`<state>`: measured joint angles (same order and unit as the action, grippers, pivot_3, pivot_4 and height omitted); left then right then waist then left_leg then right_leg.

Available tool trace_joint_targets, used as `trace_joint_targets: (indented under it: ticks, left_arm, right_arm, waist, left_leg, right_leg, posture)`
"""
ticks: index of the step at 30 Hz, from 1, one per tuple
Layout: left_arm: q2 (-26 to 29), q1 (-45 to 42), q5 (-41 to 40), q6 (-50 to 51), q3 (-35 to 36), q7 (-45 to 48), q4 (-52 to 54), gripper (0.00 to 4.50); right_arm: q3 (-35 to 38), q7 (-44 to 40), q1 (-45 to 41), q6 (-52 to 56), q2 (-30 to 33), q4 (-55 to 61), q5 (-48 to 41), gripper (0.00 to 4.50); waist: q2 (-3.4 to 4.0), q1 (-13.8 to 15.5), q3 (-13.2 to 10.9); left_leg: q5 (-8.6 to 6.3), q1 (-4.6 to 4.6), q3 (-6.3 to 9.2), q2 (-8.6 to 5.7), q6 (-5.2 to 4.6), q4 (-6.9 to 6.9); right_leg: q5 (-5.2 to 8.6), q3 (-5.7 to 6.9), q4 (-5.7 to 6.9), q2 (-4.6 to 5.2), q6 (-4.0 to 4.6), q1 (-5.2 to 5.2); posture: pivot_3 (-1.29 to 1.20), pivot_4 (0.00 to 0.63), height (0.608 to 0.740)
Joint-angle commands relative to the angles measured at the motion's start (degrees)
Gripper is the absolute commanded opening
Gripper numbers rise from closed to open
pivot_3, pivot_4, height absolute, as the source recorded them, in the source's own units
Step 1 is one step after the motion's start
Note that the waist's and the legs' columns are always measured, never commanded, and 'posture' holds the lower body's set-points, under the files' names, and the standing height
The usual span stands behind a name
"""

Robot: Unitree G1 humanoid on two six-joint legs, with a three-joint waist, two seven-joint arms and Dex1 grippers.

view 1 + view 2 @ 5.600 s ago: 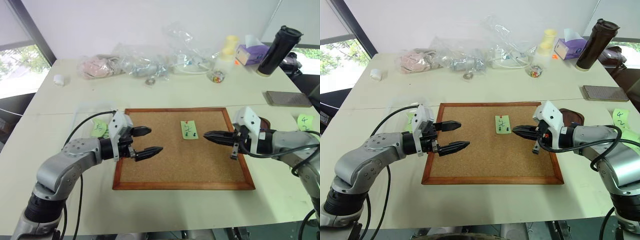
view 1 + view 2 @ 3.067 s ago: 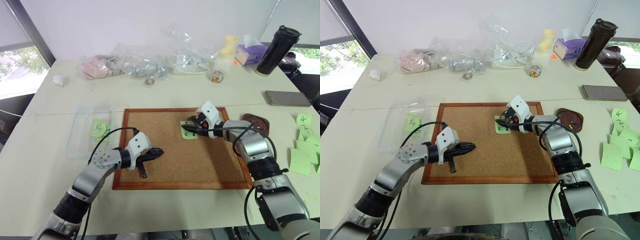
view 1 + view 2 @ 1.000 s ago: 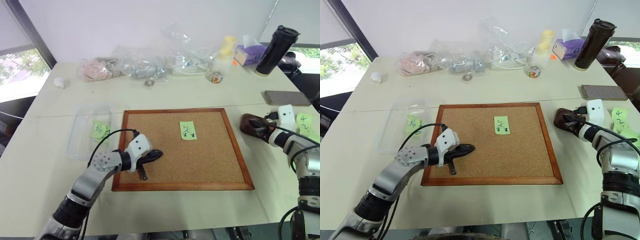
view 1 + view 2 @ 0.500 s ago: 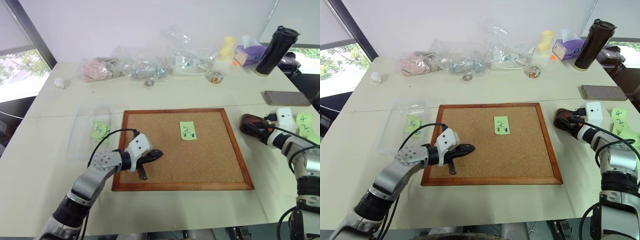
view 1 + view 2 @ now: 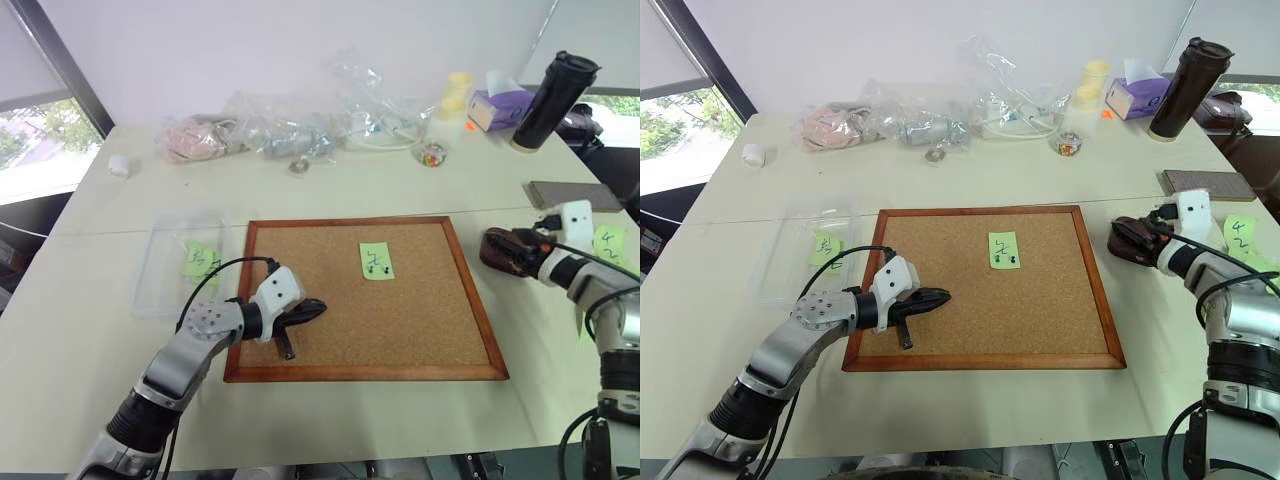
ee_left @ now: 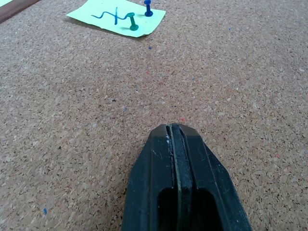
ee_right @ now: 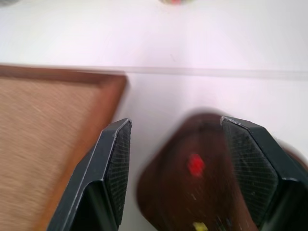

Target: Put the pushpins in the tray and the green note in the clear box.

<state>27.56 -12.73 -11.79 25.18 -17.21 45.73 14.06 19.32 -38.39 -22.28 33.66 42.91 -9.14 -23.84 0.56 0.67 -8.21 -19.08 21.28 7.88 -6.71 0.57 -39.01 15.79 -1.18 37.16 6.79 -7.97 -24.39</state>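
Right fingers (image 7: 175, 178) apart over tray (image 7: 211, 144), red pin (image 7: 195, 164) inside. Left fingers (image 6: 175, 144) together on cork board (image 5: 340, 330). Green note (image 5: 376, 261) pinned there, two pins (image 6: 133, 22) remaining. Clear box (image 5: 165, 270) far left on bench (image 5: 400, 180).

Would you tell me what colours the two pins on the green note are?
One pin is green, the other blue; the left wrist view shows them best.

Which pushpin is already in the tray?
The red pushpin, lying in the tray. The green pin and blue pin stand in the note.
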Motion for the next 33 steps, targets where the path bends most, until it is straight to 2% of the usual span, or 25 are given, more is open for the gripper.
trace_joint_targets:
  ticks: [1,6,9,18,21,22,33]
  left_arm:
    - [0.7,1.1,1.4,0.7,-1.4,0.4,-1.7,0.0]
    - [0.7,1.1,1.3,0.5,-1.4,0.6,-1.9,0.0]
    - [0.7,1.1,1.3,0.5,-1.4,0.6,-1.9,0.0]
    - [0.3,1.8,1.1,0.5,-1.0,-0.1,-1.7,0.0]
    - [0.4,2.0,1.2,0.6,-0.9,-0.4,-1.5,0.0]
    - [0.4,2.1,1.2,0.7,-0.9,-0.4,-1.4,0.0]
    - [0.4,2.4,1.2,0.8,-1.0,-0.9,-0.9,0.0]
  right_arm:
    - [-0.8,-3.0,-1.6,5.6,1.6,12.2,-5.7,2.99]
    - [-6.7,-5.3,-0.2,10.9,-0.3,22.5,-9.8,2.99]
    - [-10.9,-5.5,0.9,10.5,-2.0,25.0,-8.9,2.99]
    - [-19.2,-5.9,4.3,5.9,-4.1,24.9,-4.0,2.99]
    - [-21.2,-6.1,4.3,3.7,-4.5,22.7,-1.5,2.19]
    - [-21.5,-6.2,4.0,3.5,-4.7,22.4,-1.3,1.72]
    - [-23.5,-6.7,2.3,-0.2,-6.7,17.0,3.0,1.72]
  waist:
    - [-0.01,0.0,0.0]
    - [-0.05,0.0,0.0]
    - [-0.05,0.0,0.0]
    - [-0.05,0.0,0.0]
    - [-0.05,0.1,0.0]
    - [-0.05,0.0,0.0]
    - [-0.06,0.0,0.0]
  left_leg:
    - [0.0,0.0,0.01,0.0,0.0,0.0]
    - [-0.01,0.01,0.06,0.01,-0.01,-0.01]
    - [-0.01,0.01,0.06,0.01,-0.01,-0.01]
    - [-0.01,0.02,0.08,0.01,-0.01,0.0]
    - [-0.01,0.02,0.09,0.0,-0.01,0.0]
    - [-0.01,0.02,0.09,0.0,-0.01,0.0]
    - [-0.01,0.02,0.09,0.0,-0.01,0.0]
  right_leg:
    - [0.0,0.0,-0.01,0.0,0.0,0.01]
    - [0.0,0.0,-0.03,0.02,0.0,0.03]
    - [0.0,-0.01,-0.04,0.02,0.0,0.03]
    - [0.0,0.04,-0.04,0.02,0.0,0.02]
    - [0.0,0.06,-0.04,0.01,0.0,0.02]
    - [0.0,0.06,-0.05,0.0,0.0,0.02]
    - [0.0,0.06,-0.04,0.0,0.0,0.01]
  posture:
    - [0.0,0.15,0.74]
    - [0.0,0.15,0.74]
    - [0.0,0.15,0.74]
    - [0.0,0.15,0.74]
    - [0.0,0.15,0.74]
    - [0.0,0.15,0.74]
    - [0.0,0.15,0.74]
